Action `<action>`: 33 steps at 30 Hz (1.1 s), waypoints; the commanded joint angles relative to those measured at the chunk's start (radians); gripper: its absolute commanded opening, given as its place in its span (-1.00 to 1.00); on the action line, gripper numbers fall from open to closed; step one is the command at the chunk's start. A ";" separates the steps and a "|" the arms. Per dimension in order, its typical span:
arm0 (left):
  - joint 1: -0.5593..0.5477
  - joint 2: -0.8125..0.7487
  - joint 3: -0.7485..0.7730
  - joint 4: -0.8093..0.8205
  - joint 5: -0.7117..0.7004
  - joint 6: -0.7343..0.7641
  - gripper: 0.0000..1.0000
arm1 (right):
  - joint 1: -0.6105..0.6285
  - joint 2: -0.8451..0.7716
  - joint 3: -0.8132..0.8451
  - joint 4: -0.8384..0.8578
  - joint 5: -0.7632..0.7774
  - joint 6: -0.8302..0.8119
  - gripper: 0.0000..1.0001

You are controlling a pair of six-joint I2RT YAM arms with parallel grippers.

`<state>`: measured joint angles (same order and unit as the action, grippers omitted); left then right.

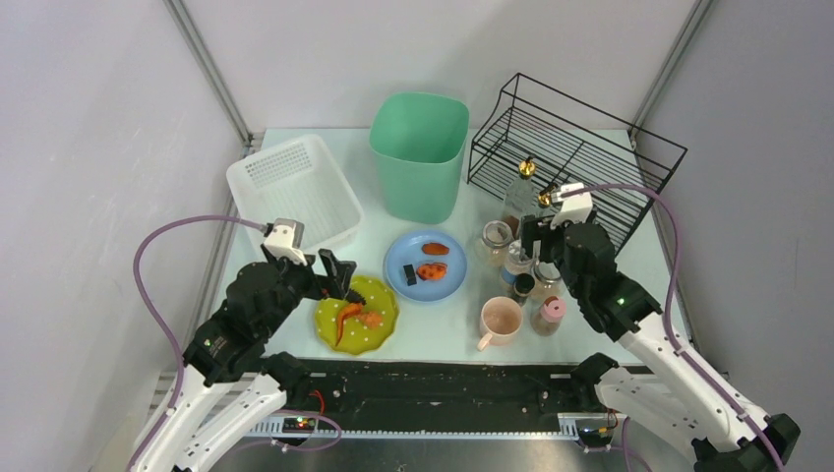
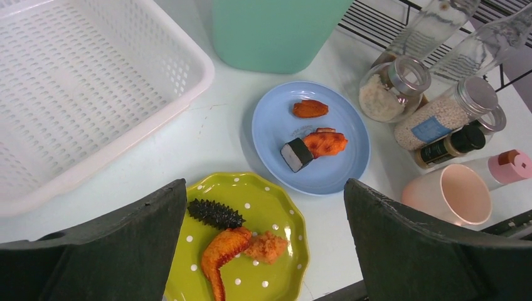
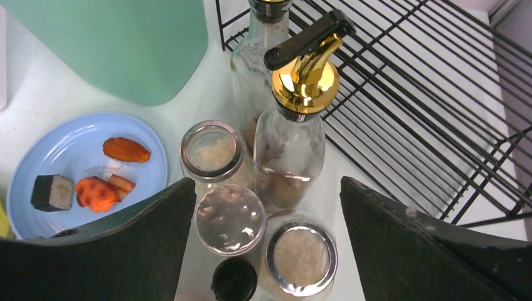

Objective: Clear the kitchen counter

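Observation:
The kitchen counter carries a green dotted plate with a chicken wing and a black sea cucumber. Beside it a blue plate holds a sushi piece and orange bits. My left gripper hangs open above the green plate, apart from it. My right gripper hovers open over a cluster of jars: a clear-lidded jar and a metal-rimmed jar lie between its fingers, untouched. A gold-spouted bottle stands just beyond.
A mint bin stands at the back centre. The white perforated basket is at the back left, and a black wire rack at the back right. A pink cup and a pink-capped bottle sit near the front edge.

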<state>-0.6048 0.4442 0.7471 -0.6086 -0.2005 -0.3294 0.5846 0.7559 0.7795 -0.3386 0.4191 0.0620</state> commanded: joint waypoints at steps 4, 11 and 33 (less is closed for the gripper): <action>-0.004 -0.007 -0.002 -0.004 -0.043 0.036 0.97 | -0.081 0.065 -0.032 0.236 -0.077 -0.109 0.78; -0.004 0.014 0.006 -0.024 -0.072 0.030 0.97 | -0.152 0.125 -0.049 0.324 -0.142 -0.100 0.72; -0.003 0.038 0.005 -0.033 -0.064 0.036 0.97 | -0.213 0.165 -0.172 0.527 -0.158 -0.068 0.46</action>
<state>-0.6048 0.4721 0.7471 -0.6540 -0.2588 -0.3130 0.3843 0.9314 0.6201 0.1062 0.2466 -0.0227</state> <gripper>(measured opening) 0.985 0.750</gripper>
